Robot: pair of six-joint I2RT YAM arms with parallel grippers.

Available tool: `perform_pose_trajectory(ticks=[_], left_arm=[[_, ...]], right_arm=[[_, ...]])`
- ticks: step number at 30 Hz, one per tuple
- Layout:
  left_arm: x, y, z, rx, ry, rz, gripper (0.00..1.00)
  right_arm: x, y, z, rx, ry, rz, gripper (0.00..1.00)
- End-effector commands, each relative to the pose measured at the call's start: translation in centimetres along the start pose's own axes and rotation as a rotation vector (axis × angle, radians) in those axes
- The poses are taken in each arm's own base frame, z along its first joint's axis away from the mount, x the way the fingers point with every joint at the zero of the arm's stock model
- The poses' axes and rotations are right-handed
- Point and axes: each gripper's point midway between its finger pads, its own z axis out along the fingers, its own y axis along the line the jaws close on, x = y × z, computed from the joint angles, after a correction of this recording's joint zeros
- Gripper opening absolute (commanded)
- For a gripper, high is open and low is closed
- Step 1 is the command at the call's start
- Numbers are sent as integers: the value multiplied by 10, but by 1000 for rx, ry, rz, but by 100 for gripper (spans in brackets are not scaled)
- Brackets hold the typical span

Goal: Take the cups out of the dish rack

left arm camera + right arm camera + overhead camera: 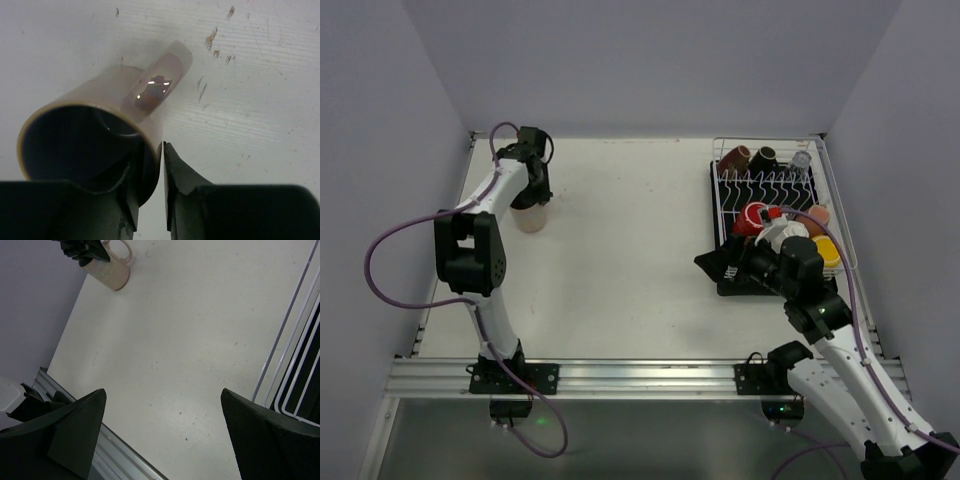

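Note:
A pale mug (532, 217) with a dark inside stands upright at the far left of the table; it also shows in the left wrist view (95, 100) and the right wrist view (111, 273). My left gripper (533, 196) (161, 150) is shut on its rim, one finger inside and one outside. The white wire dish rack (830, 190) sits on a black tray at the far right. It holds a brown cup (735, 156), a black cup (763, 157), a clear glass (801, 159), a red cup (753, 218) and a yellow cup (826, 250). My right gripper (720, 265) (162, 410) is open and empty by the rack's front left corner.
The rack's white rim and black tray (295, 340) edge the right of the right wrist view. Grey walls close the table's left, back and right sides. A metal rail (620, 375) runs along the near edge.

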Motion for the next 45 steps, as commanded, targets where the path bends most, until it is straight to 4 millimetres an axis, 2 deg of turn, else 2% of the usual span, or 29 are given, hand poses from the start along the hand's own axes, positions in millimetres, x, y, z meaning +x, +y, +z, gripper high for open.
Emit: perform_pose_trajectory(ticks=[1, 3, 6, 7, 9, 10, 12, 13, 15, 16, 17, 18, 19, 20, 21, 22, 24, 25, 26, 28, 29, 30, 31, 33, 35, 40, 45], left_arm=[[-28, 1, -17, 28, -88, 8, 30], [-29, 0, -18, 36, -95, 7, 33], [-34, -2, -22, 49, -117, 3, 44], [-38, -2, -29, 56, -136, -6, 55], [-49, -7, -41, 91, -188, -24, 69], [-59, -9, -60, 118, -242, -45, 80], [-75, -20, -84, 196, -336, -61, 87], [-85, -22, -111, 230, -405, -73, 91], [-94, -44, -144, 311, -493, -48, 93], [-97, -47, -174, 343, -561, -38, 93], [-94, -57, -187, 380, -595, -20, 94], [-84, -79, -205, 440, -623, 20, 94], [-69, -84, -222, 475, -651, 37, 95], [-57, -103, -236, 564, -666, 75, 95], [-38, -124, -250, 644, -665, 118, 95], [-12, -128, -254, 706, -648, 122, 95], [21, -153, -277, 892, -652, 189, 95], [44, -150, -278, 934, -635, 196, 95], [58, -156, -288, 1012, -635, 234, 95], [83, -147, -297, 1070, -656, 257, 95], [94, -146, -303, 1109, -661, 292, 96], [102, -138, -319, 1139, -707, 309, 96], [114, -136, -315, 1153, -699, 320, 96], [130, -129, -325, 1194, -740, 333, 98], [142, -132, -329, 1214, -741, 360, 100], [163, -136, -315, 1160, -750, 439, 100], [169, -133, -310, 1117, -770, 458, 100]], right_arm=[[-10, 4, 1, -13, -32, -30, 99], [-11, 4, 1, -5, -35, -30, 99], [-16, 2, -2, 23, -45, -32, 99], [-19, 3, -4, 26, -54, -35, 99], [-22, 0, -7, 50, -63, -37, 99], [-28, -1, -10, 73, -83, -41, 99], [-30, -5, -14, 108, -90, -41, 99], [-37, -7, -18, 137, -114, -42, 99], [-38, -18, -23, 206, -117, -30, 99], [-44, -20, -29, 234, -144, -26, 99], [-46, -32, -34, 304, -165, -17, 99], [-49, -36, -38, 333, -186, -6, 99], [-55, -37, -46, 352, -219, -2, 99], [-58, -47, -53, 418, -243, 2, 99], [-60, -54, -58, 462, -258, 4, 99], [-64, -59, -62, 508, -268, 5, 99], [-68, -79, -71, 633, -284, -8, 99], [-72, -82, -74, 661, -288, -7, 99], [-72, -92, -75, 714, -278, -2, 99], [-80, -100, -78, 763, -285, -6, 99], [-83, -112, -79, 809, -276, -2, 99], [-87, -117, -81, 832, -279, 5, 99], [-91, -128, -86, 877, -285, 20, 99], [-92, -139, -83, 913, -248, 18, 99], [-93, -147, -79, 933, -212, 15, 97], [-102, -155, -79, 955, -184, 1, 93], [-97, -172, -75, 968, -116, 11, 94]])
